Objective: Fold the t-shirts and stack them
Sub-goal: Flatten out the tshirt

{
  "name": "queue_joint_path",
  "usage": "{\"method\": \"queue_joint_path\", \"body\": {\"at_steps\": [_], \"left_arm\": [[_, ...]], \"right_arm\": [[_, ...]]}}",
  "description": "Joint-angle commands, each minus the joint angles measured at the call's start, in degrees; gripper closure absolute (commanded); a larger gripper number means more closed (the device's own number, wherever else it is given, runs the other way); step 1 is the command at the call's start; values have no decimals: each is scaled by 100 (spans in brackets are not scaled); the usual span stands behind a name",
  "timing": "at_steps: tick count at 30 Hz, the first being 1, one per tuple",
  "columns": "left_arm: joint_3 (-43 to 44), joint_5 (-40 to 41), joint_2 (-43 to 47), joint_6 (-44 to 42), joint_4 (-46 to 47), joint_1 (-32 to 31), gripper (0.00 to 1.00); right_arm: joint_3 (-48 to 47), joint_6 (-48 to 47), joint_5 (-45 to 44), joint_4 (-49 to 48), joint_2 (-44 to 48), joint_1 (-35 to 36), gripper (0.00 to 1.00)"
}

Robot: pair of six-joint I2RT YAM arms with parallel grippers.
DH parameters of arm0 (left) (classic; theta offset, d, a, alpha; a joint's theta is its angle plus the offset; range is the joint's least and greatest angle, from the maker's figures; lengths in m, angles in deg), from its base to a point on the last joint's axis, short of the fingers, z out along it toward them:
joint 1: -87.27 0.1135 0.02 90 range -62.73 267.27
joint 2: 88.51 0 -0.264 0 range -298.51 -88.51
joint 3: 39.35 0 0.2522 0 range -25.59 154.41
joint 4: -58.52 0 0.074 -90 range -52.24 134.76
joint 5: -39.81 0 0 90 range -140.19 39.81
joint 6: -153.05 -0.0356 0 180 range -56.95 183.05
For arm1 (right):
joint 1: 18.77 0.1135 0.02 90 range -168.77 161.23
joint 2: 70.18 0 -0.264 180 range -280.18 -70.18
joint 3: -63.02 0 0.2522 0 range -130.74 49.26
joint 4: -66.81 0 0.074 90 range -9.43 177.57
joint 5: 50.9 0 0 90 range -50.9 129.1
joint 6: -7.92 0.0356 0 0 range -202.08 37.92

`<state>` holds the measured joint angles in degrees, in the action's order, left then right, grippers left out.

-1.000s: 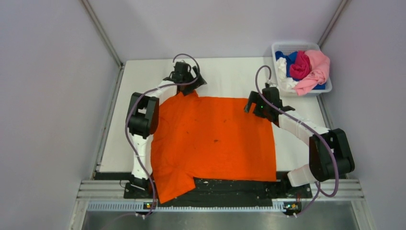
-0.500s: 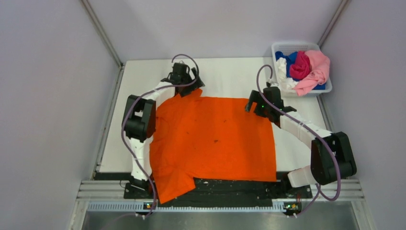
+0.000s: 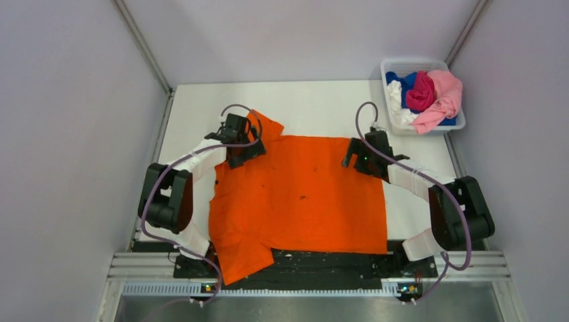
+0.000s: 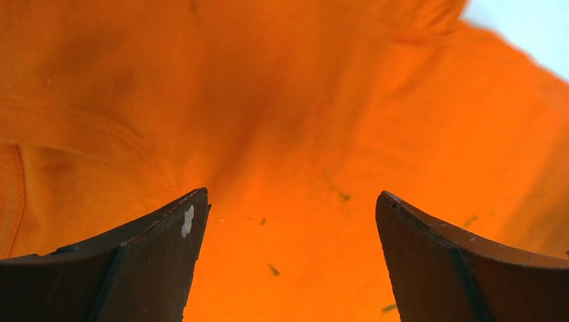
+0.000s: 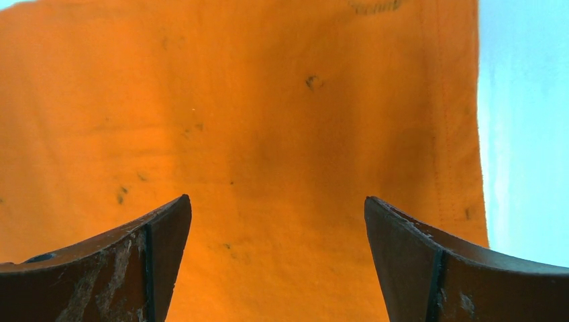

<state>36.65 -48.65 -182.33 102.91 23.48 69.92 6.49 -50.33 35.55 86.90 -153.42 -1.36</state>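
A bright orange t-shirt (image 3: 302, 198) lies spread flat on the white table, one sleeve hanging over the near edge and one sleeve at the far left (image 3: 265, 126). My left gripper (image 3: 239, 142) is open and empty over the shirt's far-left part; the cloth fills its view (image 4: 288, 134). My right gripper (image 3: 359, 157) is open and empty over the shirt's far-right corner; the shirt's side hem (image 5: 470, 134) shows there. Pink (image 3: 443, 97), magenta (image 3: 421, 92), blue and white shirts lie bunched in a bin.
A white plastic bin (image 3: 389, 67) stands at the table's far-right corner. The bare white table (image 3: 322, 107) shows behind the shirt and on the right (image 5: 523, 121). Grey walls close in both sides. A black rail runs along the near edge.
My left gripper has moved nearer and left, off the far sleeve tip and onto the shirt. The sleeve now lies uncovered behind it. My right gripper has shifted slightly nearer.
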Motion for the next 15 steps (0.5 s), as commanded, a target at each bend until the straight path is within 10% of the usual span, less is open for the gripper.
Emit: {"method": "queue_joint_path", "body": {"at_steps": [1, 15], "left_arm": [[0, 137, -369, -21, -389, 24, 1], [1478, 27, -2077, 107, -544, 524, 1]], "right_arm": [[71, 191, -2, -258, -314, 75, 1], [-706, 224, -172, -330, -1510, -91, 1]]}}
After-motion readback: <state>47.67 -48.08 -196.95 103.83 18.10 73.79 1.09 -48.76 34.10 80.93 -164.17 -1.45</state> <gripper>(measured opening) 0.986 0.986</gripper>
